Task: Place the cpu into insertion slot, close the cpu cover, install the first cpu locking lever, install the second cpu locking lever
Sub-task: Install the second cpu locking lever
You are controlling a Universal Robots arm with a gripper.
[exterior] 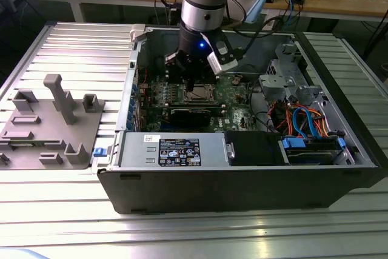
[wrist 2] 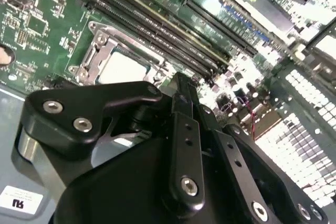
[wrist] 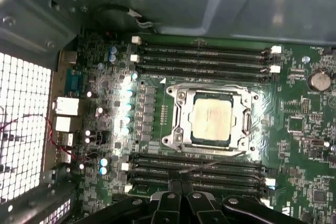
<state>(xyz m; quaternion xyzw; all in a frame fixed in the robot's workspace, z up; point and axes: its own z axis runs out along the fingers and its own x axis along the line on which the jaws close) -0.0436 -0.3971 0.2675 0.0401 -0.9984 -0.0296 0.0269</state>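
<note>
End effector (wrist: 181, 195) (jaws apparently closed, empty) just above memory slots (wrist: 202, 174), beside cpu (wrist: 211, 120) under cpu cover (wrist: 210, 90).

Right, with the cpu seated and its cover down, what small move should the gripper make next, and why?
Probably nudge the gripper against the thin lever and swing it shut. The cpu lies seated with the cpu cover down around it, yet that lever slants loose across the memory slots.
</note>
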